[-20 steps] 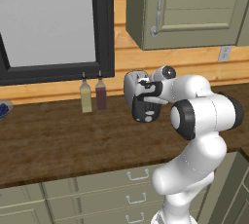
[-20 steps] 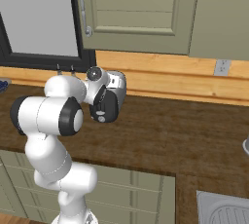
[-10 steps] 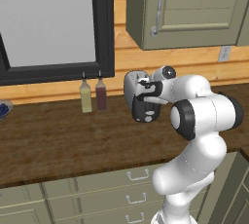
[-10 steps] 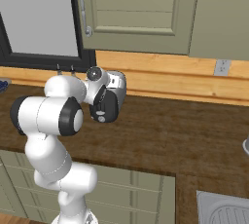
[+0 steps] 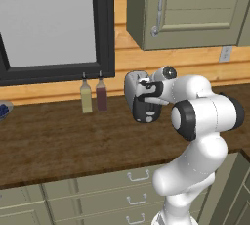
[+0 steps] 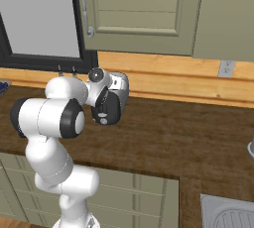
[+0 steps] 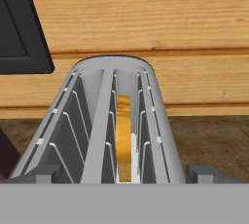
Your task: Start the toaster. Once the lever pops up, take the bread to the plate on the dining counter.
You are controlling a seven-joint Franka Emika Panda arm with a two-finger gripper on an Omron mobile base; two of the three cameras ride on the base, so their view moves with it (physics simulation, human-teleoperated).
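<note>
Looking over the left base view first: a long dark brown wood-grain countertop [image 5: 58, 141] runs across the room, olive-green drawers [image 5: 97, 194] with small metal pulls under it, honey-coloured plank wall [image 5: 195, 62] behind. A black-framed grey window panel [image 5: 49, 18] fills the upper left, an olive cabinet with a curved metal handle [image 5: 157, 9] hangs upper right, and a pale wall socket [image 5: 225, 53] sits on the planks. Two slim bottles, one yellowish [image 5: 86, 97], one dark red [image 5: 101, 94], stand side by side against the wall. Just beside them is the small rounded silver-grey toaster [image 5: 131, 89] with its black end panel facing us, and the white arm's wrist reaches right over it; the fingertips themselves are hidden here.

Over to the right base view: same dark countertop [image 6: 198, 142], same planks, the socket [image 6: 227, 67] now at right. The toaster [image 6: 118, 85] peeks out behind the glossy white arm, its black end bearing a round knob [image 6: 102, 121]. A steel sink [image 6: 228, 214] shows at the lower right corner.

Now the hand view, staring straight down into the toaster [image 7: 160, 135]: brushed silver walls, two slots lined with thin wire guides. The golden-orange bread slice [image 7: 124, 140] stands edge-on down in the right-hand slot. The hand [image 7: 124, 175] is spread wide, its dark fingertips [image 7: 202, 173] standing outside the toaster's flanks, gripping nothing; whether they touch the shell I cannot tell.
</note>
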